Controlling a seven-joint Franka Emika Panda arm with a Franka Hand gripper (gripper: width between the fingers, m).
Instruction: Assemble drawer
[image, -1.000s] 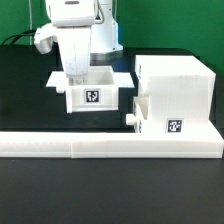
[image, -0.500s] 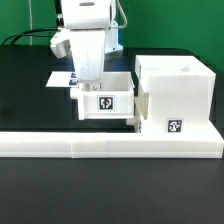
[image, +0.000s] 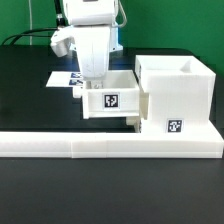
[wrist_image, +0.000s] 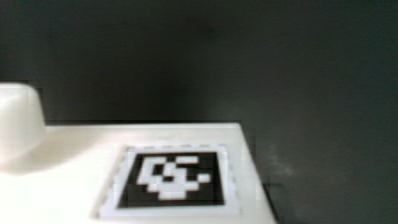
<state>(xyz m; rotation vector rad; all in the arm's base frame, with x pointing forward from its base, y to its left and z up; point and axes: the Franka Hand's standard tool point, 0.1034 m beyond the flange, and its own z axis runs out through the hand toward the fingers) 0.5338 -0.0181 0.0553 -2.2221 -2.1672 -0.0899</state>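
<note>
While the tray (image: 110, 98) sits touching the housing (image: 178, 95) on the exterior view's left, we judge the step as carrying this tray toward insertion. Gripper (image: 92, 82) is down at the tray's left wall, likely clamped on it, but we cannot tell. Next: line up with the housing's opening, clearing the border rail (image: 110, 146).

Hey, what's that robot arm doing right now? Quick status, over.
Gripper down at white plastic open-top tray; jaws hidden, grip unclear. Tray close beside large white cubic housing, touching or not unclear. Long low white border rail in front.
</note>
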